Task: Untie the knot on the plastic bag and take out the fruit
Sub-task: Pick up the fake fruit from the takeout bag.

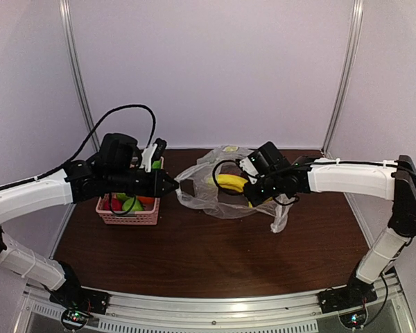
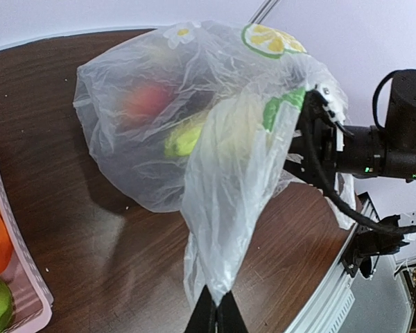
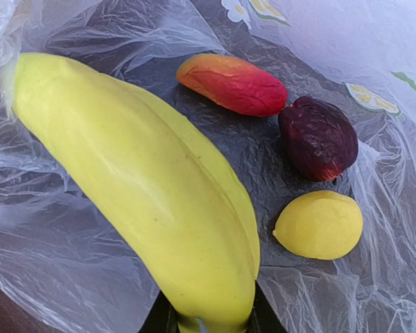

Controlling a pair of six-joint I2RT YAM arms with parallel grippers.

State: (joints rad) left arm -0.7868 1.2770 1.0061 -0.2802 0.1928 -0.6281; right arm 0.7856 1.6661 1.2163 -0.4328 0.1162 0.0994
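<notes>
The clear plastic bag [image 1: 206,196] lies mid-table with its mouth gaping. My left gripper [image 2: 218,297] is shut on a pulled-up fold of the bag [image 2: 215,180] and stretches the film toward the basket. My right gripper [image 3: 208,318] reaches inside the bag, its jaws shut around the end of the long yellow fruit [image 3: 145,187], which also shows from above [image 1: 230,182]. On the bag floor lie a red-orange oblong fruit [image 3: 232,83], a dark red round fruit [image 3: 319,137] and a small yellow fruit [image 3: 319,224]. No knot shows in any view.
A pink slotted basket [image 1: 151,216] holding orange and green fruit stands left of the bag, under my left arm. In the left wrist view its rim [image 2: 29,272] sits at the far left. The table's near edge has a metal rail [image 1: 215,305].
</notes>
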